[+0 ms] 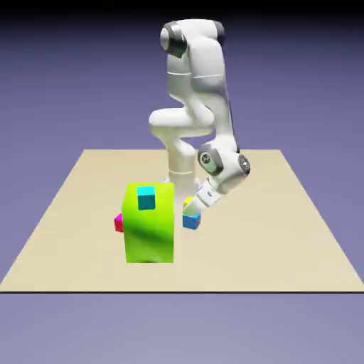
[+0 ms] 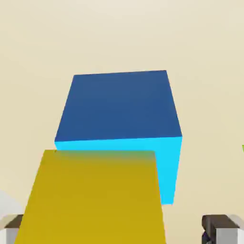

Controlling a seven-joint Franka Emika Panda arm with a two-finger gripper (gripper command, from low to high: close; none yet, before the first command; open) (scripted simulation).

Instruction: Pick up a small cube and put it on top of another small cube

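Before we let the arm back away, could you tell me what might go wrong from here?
The yellow cube sits off-centre on the blue cube, leaving a strip of the blue one's top bare, so a nudge might tip it. The open gripper has one fingertip right beside the yellow cube, a gap at the other; a sideways retreat could drag it. The gripper also leans, so backing out crookedly may knock the stack.

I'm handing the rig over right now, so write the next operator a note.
Gripper: open, fingertips around the yellow cube; clear gap on the hand view's right, contact on its left unclear.
Cubes: yellow appears to sit on the blue cube, off-centre, toward the hand view's left.
Done: yellow looks placed and let go.
Left: probably just back the hand off gently, then check that yellow stays up.
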